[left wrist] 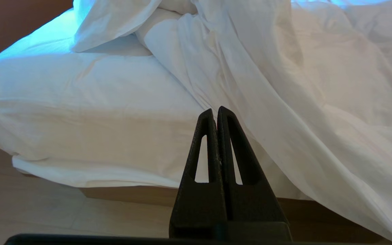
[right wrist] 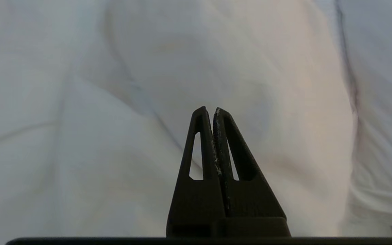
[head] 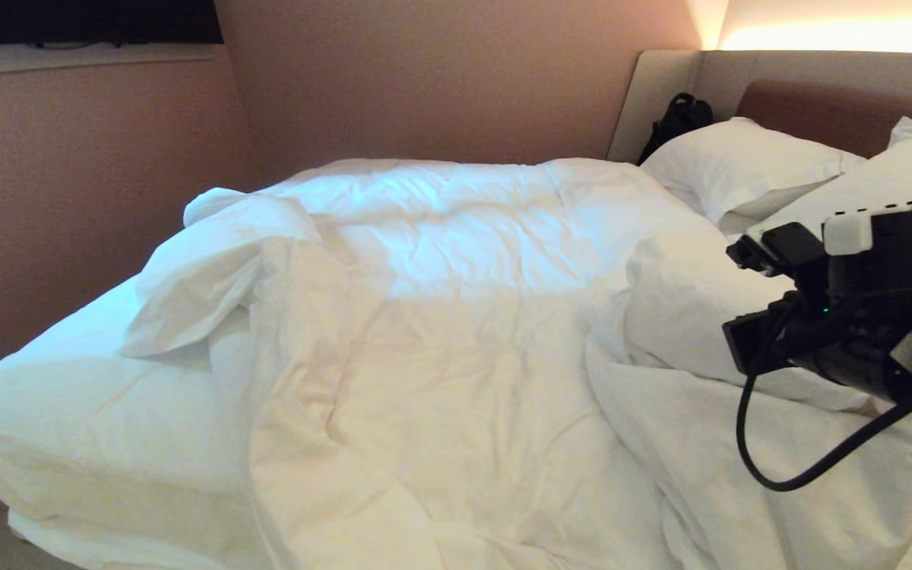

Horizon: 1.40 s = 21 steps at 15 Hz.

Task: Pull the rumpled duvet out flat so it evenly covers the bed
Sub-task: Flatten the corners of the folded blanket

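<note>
I find no readable text, label, brand, number or sign in any of my three views.

Black wedge-shaped end effector (right wrist: 213,109) fingers with slots, looping black cable (head: 788,467).

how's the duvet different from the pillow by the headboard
The duvet is rumpled and bunched, with a corner folded back near the foot; the pillow lies plump and fairly smooth. The duvet sprawls across most of the bed and spills over its near edge; the pillow is far smaller and sits at the headboard. Both are white.
</note>
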### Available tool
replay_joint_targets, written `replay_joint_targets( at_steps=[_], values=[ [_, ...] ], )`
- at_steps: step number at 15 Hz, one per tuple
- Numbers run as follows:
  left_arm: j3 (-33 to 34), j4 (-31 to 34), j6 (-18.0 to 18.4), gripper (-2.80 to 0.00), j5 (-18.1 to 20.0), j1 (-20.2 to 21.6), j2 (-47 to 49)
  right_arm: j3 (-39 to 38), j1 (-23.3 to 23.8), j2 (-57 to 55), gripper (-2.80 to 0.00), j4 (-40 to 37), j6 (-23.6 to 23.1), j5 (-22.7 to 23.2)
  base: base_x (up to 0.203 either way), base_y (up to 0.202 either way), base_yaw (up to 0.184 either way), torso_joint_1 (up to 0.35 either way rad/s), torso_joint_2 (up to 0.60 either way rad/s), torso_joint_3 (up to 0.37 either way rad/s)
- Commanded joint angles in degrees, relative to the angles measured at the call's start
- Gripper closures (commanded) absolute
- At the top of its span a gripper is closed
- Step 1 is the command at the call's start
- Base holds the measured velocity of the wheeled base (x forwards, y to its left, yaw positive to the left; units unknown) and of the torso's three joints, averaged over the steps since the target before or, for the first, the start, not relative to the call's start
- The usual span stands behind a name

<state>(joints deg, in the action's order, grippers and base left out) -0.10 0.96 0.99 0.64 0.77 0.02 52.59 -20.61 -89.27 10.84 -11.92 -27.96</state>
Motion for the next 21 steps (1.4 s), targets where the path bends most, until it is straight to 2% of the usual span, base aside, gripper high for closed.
replay_joint_targets(
  at_steps=[1, 6, 16, 21],
  values=[
    [0.01, 0.0, -0.02, 0.0, 0.06, 0.02, -0.02, 0.32, -2.51, -2.67, 0.0, 2.96, 1.9, -2.71, 0.0, 0.0, 0.0, 0.0, 0.0, 0.0],
    [0.01, 0.0, -0.02, 0.0, 0.06, 0.02, -0.02, -0.05, -3.36, -8.02, 0.0, 9.82, 1.9, -7.47, 0.0, 0.0, 0.0, 0.0, 0.0, 0.0],
    [0.01, 0.0, -0.02, 0.0, 0.03, 0.02, -0.02, -0.45, -4.24, -11.36, 0.0, 11.77, 2.08, -7.55, 0.0, 0.0, 0.0, 0.0, 0.0, 0.0],
    [0.01, 0.0, -0.02, 0.0, 0.06, 0.02, -0.02, -0.2, -4.18, -18.68, 0.0, 18.04, 2.1, -7.63, 0.0, 0.0, 0.0, 0.0, 0.0, 0.0]
  ],
)
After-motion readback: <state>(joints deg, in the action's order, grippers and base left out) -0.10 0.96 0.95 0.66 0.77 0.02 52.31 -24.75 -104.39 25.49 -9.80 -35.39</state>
